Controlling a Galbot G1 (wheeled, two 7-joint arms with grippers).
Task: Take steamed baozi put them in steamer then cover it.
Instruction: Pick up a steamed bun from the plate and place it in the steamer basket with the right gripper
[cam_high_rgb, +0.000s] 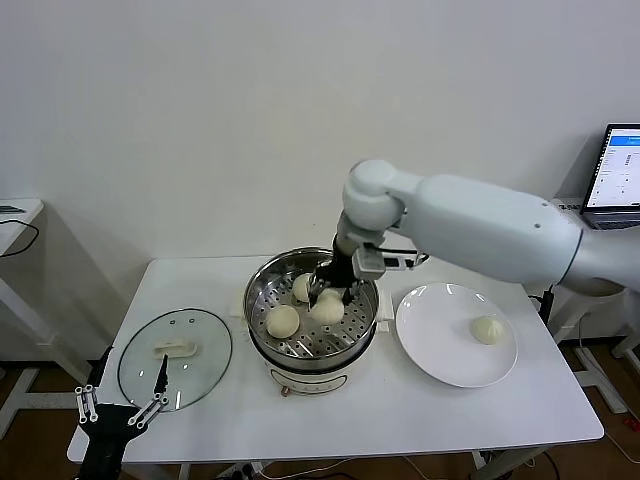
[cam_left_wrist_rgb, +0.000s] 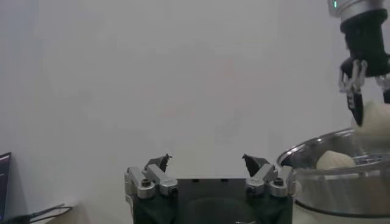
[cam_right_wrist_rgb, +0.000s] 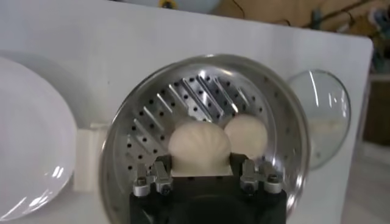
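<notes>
While the right gripper (cam_high_rgb: 331, 293) clamps a pleated dough baozi (cam_right_wrist_rgb: 199, 148) over the steamer's (cam_high_rgb: 262, 290) perforated steel tray, two buns lie beside it. Left gripper (cam_high_rgb: 122, 407), fingers apart, hangs near the glass cover (cam_high_rgb: 175, 357).

- Right gripper (cam_high_rgb: 331, 294): inside steamer (cam_high_rgb: 262, 296), closed on a baozi (cam_high_rgb: 327, 307).
- Two more buns on the tray, at 9 and 12 o'clock of it.
- Plate (cam_high_rgb: 440, 355): 3 o'clock of steamer, one bun.
- Cover (cam_high_rgb: 203, 342): 9 o'clock of the steamer, flat on the table (cam_high_rgb: 400, 410).
- Left gripper (cam_high_rgb: 125, 403): spread wide, at the cover's 7 o'clock.
</notes>
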